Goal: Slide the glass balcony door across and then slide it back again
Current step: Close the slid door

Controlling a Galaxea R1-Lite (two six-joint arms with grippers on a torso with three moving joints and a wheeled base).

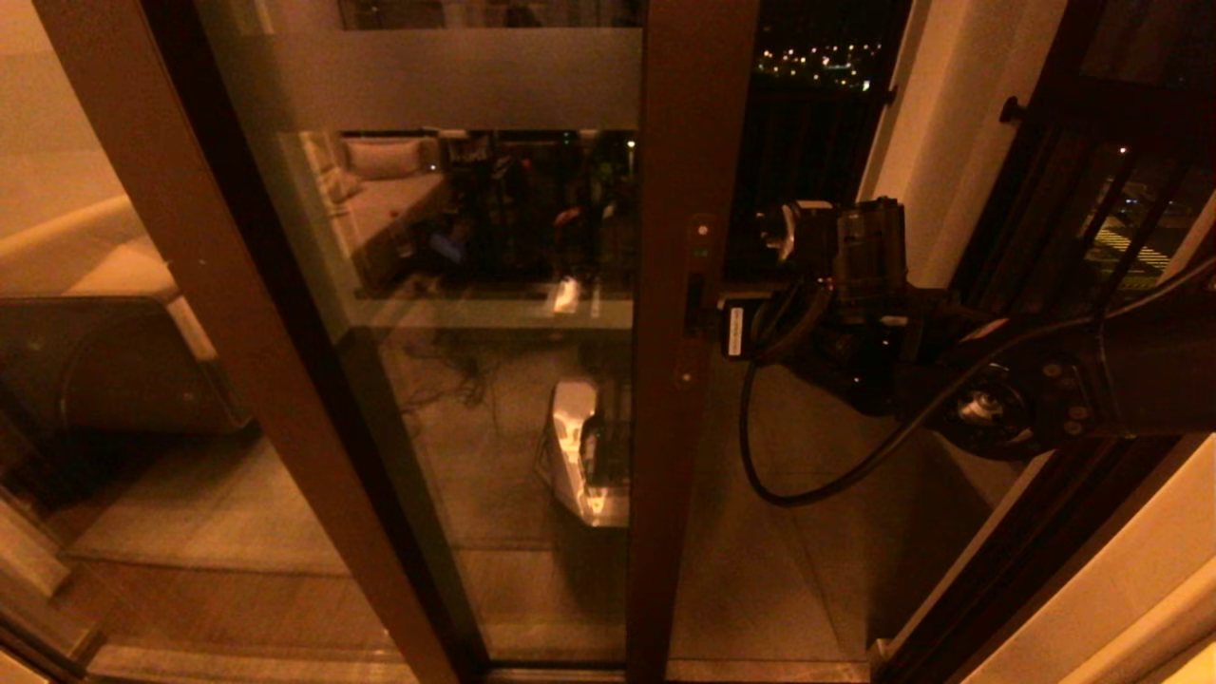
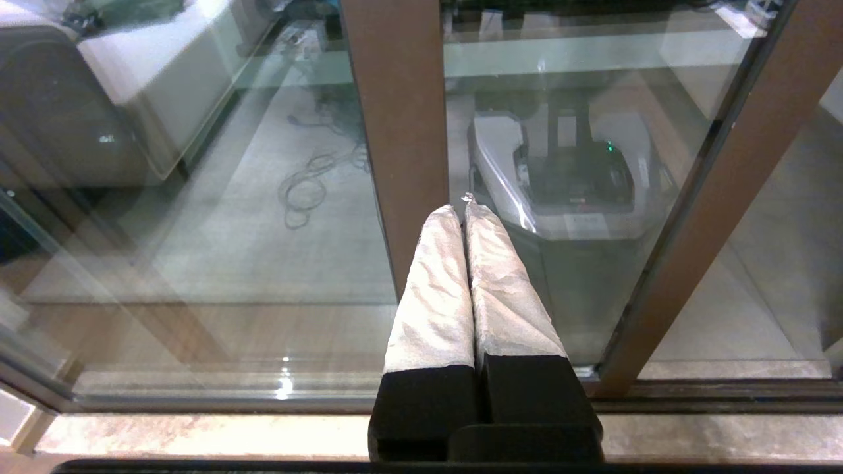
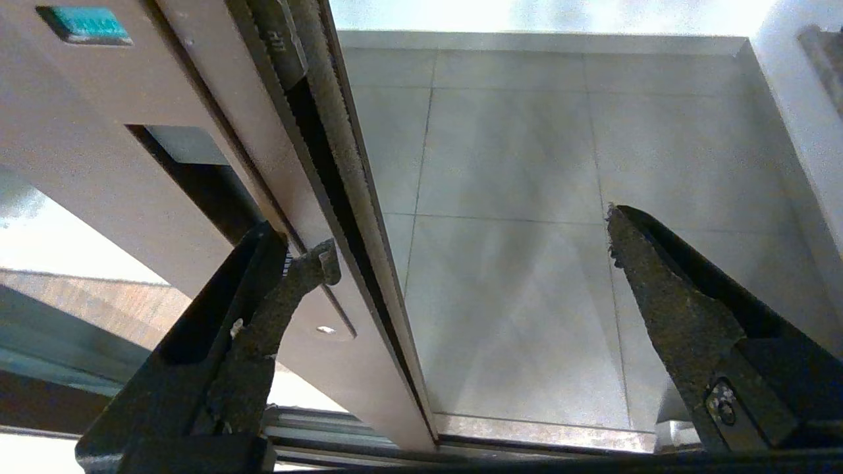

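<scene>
The glass balcony door (image 1: 494,237) has a dark brown stile (image 1: 686,142) and a frosted band (image 1: 427,76) near the top, and it stands partly slid across. An opening onto the balcony shows to its right. My right gripper (image 1: 711,312) is at the slot handle (image 1: 694,302), open. In the right wrist view this gripper (image 3: 467,250) straddles the stile's edge (image 3: 342,164). One fingertip (image 3: 309,270) is hooked at the slot handle (image 3: 197,178); the other hangs free over the balcony tiles. My left gripper (image 2: 461,209) is shut on nothing, low in front of the glass.
The unmoving panel's lighter brown post (image 1: 199,237) slants on the left. Beyond the opening are balcony floor tiles (image 3: 520,197), a dark railing (image 1: 807,161) and a white pillar (image 1: 950,142). The floor track (image 3: 540,431) runs along the threshold. A black cable (image 1: 760,465) loops below my right wrist.
</scene>
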